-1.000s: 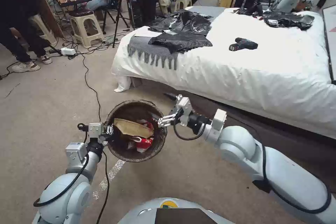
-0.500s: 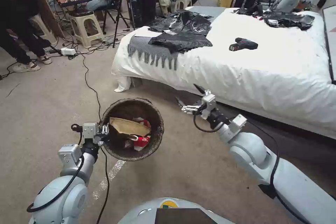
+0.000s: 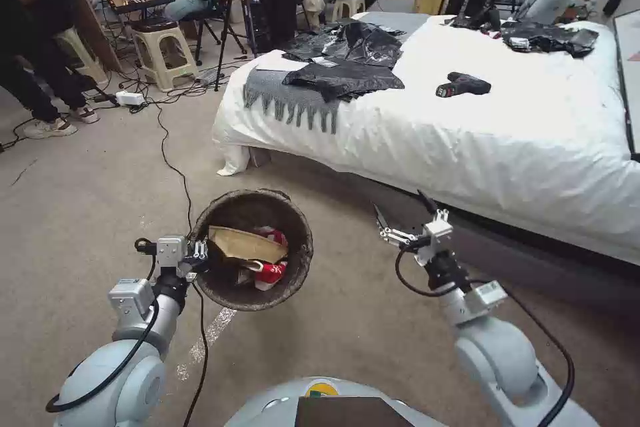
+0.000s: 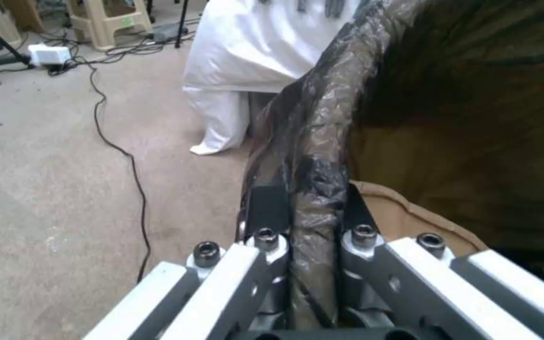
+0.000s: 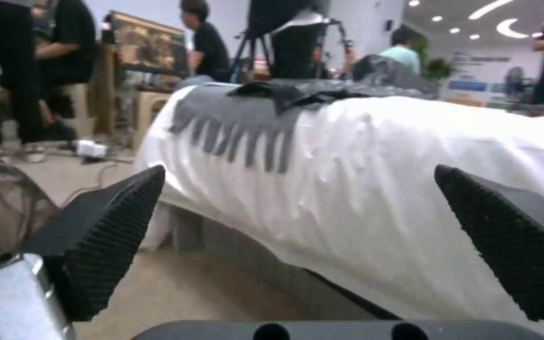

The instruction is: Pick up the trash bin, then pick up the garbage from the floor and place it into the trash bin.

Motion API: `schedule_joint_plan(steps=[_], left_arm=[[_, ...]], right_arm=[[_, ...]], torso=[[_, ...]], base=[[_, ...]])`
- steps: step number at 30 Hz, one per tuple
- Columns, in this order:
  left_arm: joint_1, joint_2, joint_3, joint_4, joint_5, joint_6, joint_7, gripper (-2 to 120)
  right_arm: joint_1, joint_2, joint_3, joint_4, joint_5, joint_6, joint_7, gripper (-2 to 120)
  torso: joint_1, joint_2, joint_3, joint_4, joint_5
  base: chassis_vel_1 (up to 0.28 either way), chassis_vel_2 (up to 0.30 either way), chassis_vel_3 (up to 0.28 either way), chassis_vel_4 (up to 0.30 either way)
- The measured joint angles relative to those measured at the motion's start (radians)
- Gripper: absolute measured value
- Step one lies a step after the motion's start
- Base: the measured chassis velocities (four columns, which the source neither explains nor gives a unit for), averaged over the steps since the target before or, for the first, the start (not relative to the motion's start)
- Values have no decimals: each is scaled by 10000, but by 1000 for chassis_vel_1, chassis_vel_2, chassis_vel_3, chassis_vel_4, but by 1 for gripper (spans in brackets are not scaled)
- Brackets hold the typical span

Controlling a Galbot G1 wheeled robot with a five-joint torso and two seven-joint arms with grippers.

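The trash bin (image 3: 298, 259), round and lined with a dark brown bag, hangs above the floor at lower centre of the head view. My left gripper (image 3: 202, 255) is shut on its near-left rim; the left wrist view shows the bag-covered rim (image 4: 313, 189) pinched between the fingers (image 4: 266, 212). Inside the bin lies garbage: a crumpled brown paper bag (image 3: 245, 244) and red-and-white wrappers (image 3: 270, 271). My right gripper (image 3: 403, 215) is open and holds nothing, to the right of the bin near the bed's side; its two black pads (image 5: 105, 231) stand wide apart.
A bed (image 3: 533, 147) with a white cover fills the right and carries black bags, a grey fringed cloth (image 3: 287, 100) and a drill (image 3: 463, 85). A black cable (image 3: 170, 160) crosses the floor on the left. Stools (image 3: 160, 47) and people stand beyond it.
My right gripper has drawn back from the bin's rim to the right and toward me, open and empty. The bin has risen slightly, still held by my left gripper.
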Motion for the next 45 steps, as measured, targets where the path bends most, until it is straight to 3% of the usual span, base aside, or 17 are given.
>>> schedule_joint_plan(steps=[10, 18, 45], left_arm=[[57, -17, 4, -107, -9, -13, 0, 3], [69, -38, 47, -109, -7, -16, -11, 3], [112, -58, 9, -158, 52, 89, -34, 3]], right_arm=[[-1020, 1564, 160, 306, -1271, 531, -6, 100], [-1162, 2261, 99, 311, -1774, 675, 55, 100], [-1094, 2095, 577, -19, -1510, 621, 396, 100]], torso=[[0, 0, 0, -2, 1], [0, 0, 1, 0, 1], [0, -1, 1, -3, 3]], base=[[0, 0, 0, 0], [0, 0, 0, 0], [14, 15, 16, 14]])
